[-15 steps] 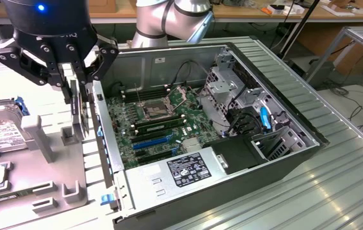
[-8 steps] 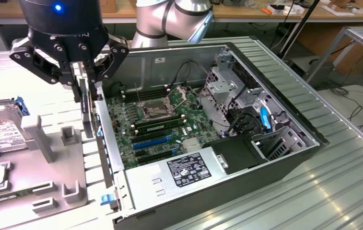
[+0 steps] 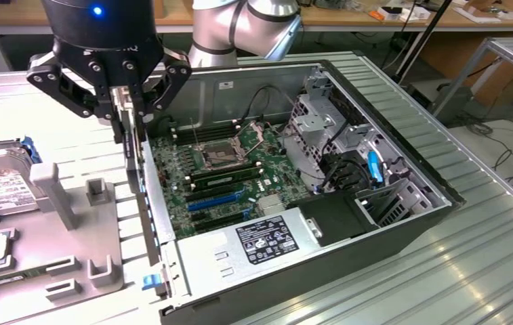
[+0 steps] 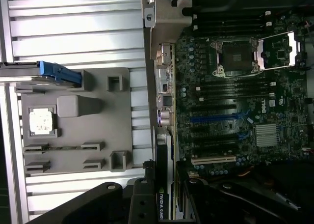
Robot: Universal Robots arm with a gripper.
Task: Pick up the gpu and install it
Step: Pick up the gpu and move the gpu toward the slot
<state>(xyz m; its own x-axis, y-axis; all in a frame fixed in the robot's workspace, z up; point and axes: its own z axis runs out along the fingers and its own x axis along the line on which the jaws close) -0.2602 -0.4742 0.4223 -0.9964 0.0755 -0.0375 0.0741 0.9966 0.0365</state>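
White letters "NVIDIA QUAD", cut off there, run along the gpu [image 4: 161,204]. A Dell-like mark sits on the motherboard [image 4: 216,135]. The power supply label [image 3: 265,242], at six o'clock in the exterior view, is unreadable.

The arm [image 3: 242,27] bends down from above, with the wrist pointing straight downward. The hand [image 3: 122,101] hangs vertical, its dark fingers [image 3: 164,84] drawn narrowly together and pinching the upper edge of the gpu [image 4: 163,101].

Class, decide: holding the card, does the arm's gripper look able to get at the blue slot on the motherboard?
Probably yes. The case lies open, the blue slot is uncovered, and the gripper, shut on the gpu, hangs at the case's edge.
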